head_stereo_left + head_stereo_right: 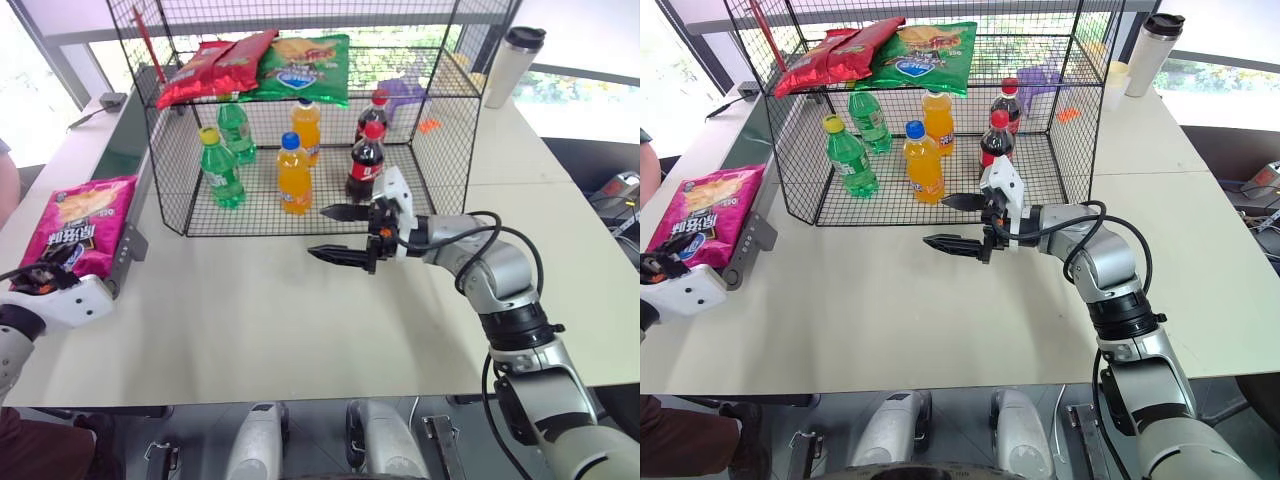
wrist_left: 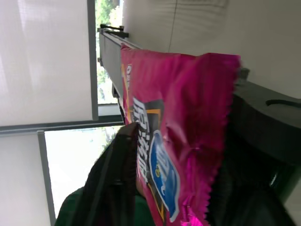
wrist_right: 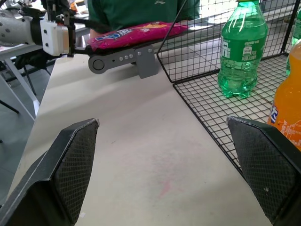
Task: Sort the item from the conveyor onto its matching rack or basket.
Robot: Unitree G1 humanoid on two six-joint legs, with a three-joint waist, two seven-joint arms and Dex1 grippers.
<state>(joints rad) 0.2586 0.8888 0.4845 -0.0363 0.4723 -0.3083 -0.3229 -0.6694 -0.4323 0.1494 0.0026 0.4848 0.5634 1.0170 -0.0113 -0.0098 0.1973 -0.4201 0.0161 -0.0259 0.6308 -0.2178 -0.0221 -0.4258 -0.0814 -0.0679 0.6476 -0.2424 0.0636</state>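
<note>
Conveyor (image 1: 135, 190) largely hidden under chip bag (image 1: 78, 227)

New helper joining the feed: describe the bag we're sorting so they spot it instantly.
Find the black wire cage on the table; left of it runs the conveyor. On its near end lies the magenta-pink chip bag, at the left gripper. The other chip bags, red and green, are on the cage's shelf.

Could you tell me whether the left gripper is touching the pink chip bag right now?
Touching: in the left wrist view, the left gripper's fingers flank the pink chip bag's near edge and press against it.
</note>
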